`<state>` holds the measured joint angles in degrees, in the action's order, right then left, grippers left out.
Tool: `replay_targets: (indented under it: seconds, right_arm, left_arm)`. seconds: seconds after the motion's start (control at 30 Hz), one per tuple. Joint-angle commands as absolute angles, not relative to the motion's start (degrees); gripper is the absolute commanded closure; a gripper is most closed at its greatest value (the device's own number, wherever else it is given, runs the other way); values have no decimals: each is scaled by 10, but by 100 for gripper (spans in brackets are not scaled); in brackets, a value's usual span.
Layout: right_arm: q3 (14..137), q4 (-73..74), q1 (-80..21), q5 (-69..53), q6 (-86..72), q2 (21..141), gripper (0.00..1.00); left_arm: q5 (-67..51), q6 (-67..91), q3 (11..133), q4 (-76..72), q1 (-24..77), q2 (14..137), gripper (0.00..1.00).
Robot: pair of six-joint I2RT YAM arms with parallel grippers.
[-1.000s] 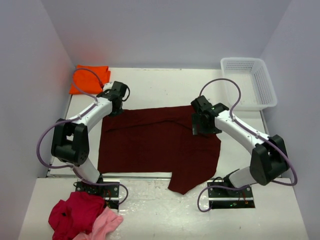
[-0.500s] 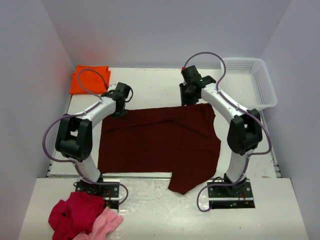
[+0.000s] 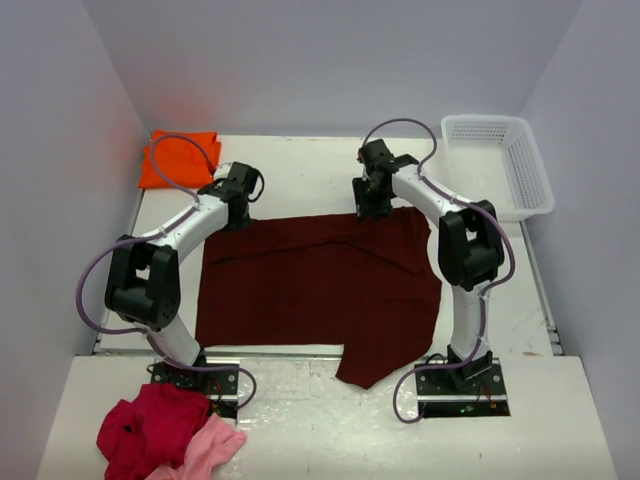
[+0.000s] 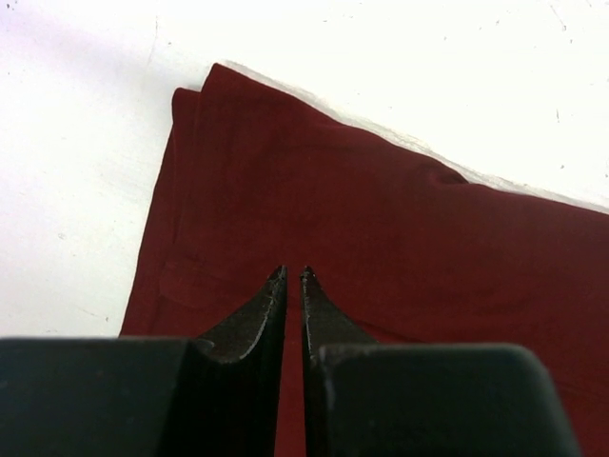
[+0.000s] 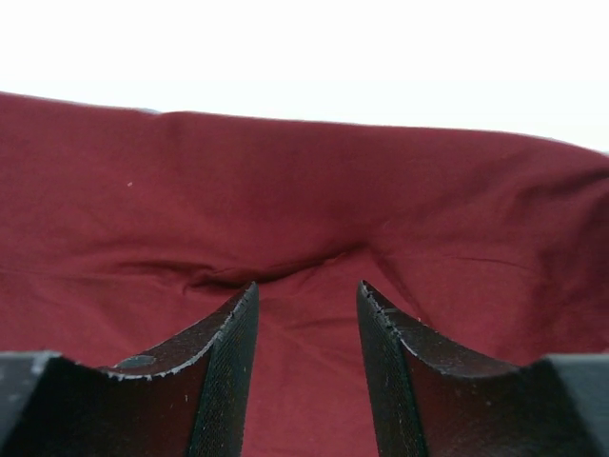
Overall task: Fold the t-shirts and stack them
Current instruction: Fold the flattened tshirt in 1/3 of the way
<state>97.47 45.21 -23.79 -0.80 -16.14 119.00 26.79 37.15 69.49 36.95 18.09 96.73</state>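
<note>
The dark maroon t-shirt (image 3: pixel 320 285) lies spread flat across the middle of the table, one part hanging over the near edge. The orange t-shirt (image 3: pixel 180 158) lies folded at the far left corner. My left gripper (image 3: pixel 238 215) is at the maroon t-shirt's far left corner. In the left wrist view it (image 4: pixel 293 274) is shut to a thin slit, tips just above the cloth (image 4: pixel 381 209), and no cloth visibly bunches between them. My right gripper (image 3: pixel 368 205) is at the shirt's far edge. Its jaws (image 5: pixel 306 290) stand open over the cloth (image 5: pixel 304 171), which puckers just ahead of them.
A white mesh basket (image 3: pixel 500 165) stands at the far right. A crimson-red garment (image 3: pixel 145 425) and a light pink one (image 3: pixel 210 445) lie heaped on the front ledge left of the arm bases. Walls close in the table on the left, back and right.
My right arm has swung from the shirt's right side up to its far edge, and its jaws have narrowed. The left gripper has stayed at the far left corner.
</note>
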Motion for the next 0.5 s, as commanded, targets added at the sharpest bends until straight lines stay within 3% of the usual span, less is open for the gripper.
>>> replay_targets:
  seconds: [0.0,0.47]
  right_arm:
    - [976,435,-224,-1,-149,1194,54]
    - [956,419,-206,4,-148,1224,61]
  left_arm:
    - [263,360,703,350,184,954,89]
    - [254,358,703,343,184,949,88]
